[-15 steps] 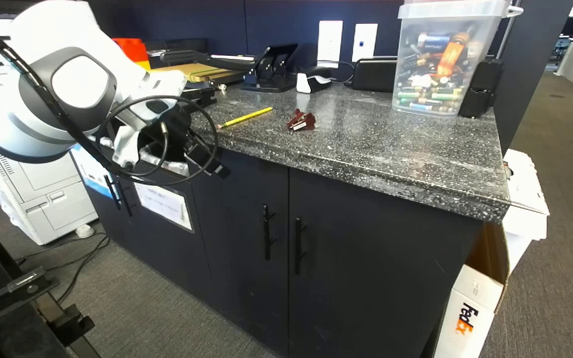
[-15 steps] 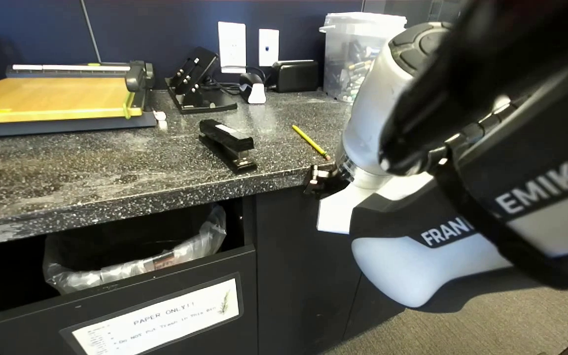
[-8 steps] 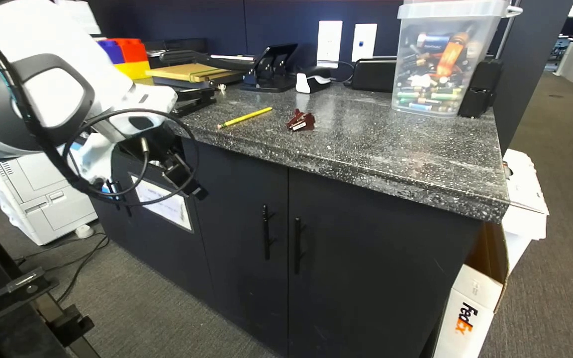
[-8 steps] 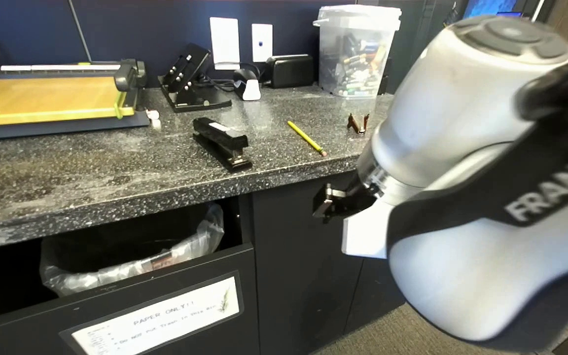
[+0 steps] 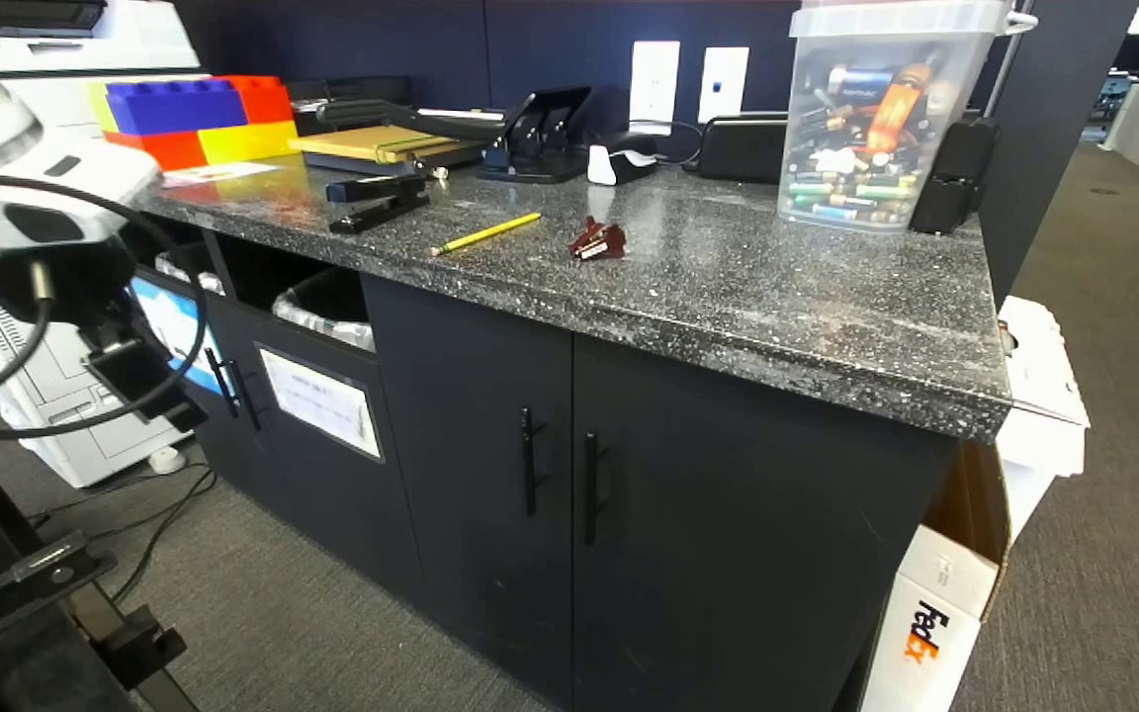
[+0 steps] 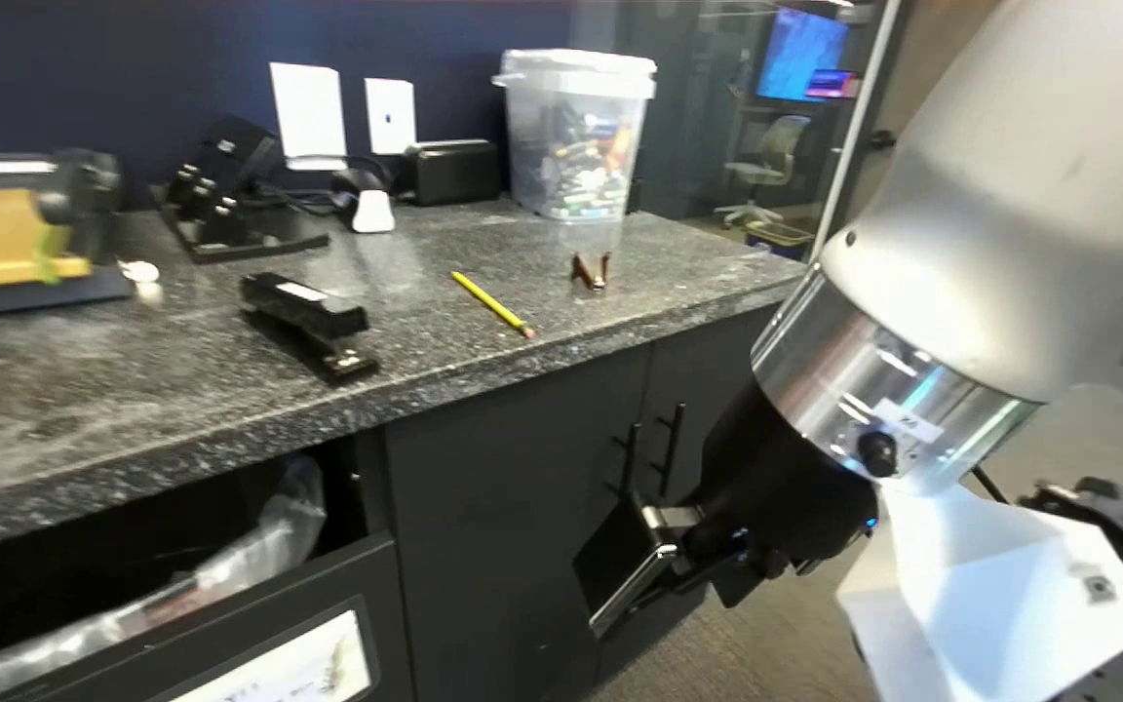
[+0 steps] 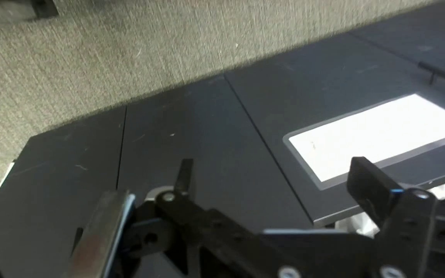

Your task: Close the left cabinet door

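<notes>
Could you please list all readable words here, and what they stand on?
"FedEx" on the white cardboard box
Too small or blurred to read:
white label on a black panel
blue-and-white sign on another panel
sticker on the arm
stapler's label
staple remover's label
print on the batteries

On the tabletop (image 5: 777,307), a pencil (image 5: 485,234) is lying between stapler (image 5: 379,205) and staple remover (image 5: 601,242), above the left cabinet door (image 5: 476,465).
</notes>
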{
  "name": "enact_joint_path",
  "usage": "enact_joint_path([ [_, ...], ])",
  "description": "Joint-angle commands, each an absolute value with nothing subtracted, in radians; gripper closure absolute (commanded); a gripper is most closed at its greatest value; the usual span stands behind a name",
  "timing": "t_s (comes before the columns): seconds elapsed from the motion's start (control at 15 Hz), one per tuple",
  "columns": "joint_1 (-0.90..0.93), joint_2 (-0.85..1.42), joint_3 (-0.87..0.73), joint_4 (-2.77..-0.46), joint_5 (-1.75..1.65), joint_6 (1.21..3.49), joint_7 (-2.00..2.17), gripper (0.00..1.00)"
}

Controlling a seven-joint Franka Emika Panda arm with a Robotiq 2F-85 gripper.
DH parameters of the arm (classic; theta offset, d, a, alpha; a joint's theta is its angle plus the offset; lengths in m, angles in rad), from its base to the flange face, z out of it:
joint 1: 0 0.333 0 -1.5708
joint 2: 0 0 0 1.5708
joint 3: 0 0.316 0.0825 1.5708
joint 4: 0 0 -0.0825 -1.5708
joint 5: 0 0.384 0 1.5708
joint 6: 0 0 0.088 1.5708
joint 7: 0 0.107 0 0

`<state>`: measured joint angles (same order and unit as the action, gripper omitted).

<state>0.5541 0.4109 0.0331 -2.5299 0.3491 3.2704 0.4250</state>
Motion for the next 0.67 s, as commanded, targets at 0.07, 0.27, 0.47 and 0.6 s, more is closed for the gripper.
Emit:
enact_joint_path([
  [0.07, 0.463, 0.34, 0.123, -2.593, 0.328, 3.243, 0.41, 0.0],
  [0.27, 0.445, 0.311, 0.139, -2.62, 0.323, 3.238, 0.4, 0.0],
  [0.47, 0.445, 0.311, 0.141, -2.62, 0.323, 3.238, 0.4, 0.0],
  [0.6, 0.445, 0.311, 0.141, -2.62, 0.322, 3.238, 0.4, 0.0],
])
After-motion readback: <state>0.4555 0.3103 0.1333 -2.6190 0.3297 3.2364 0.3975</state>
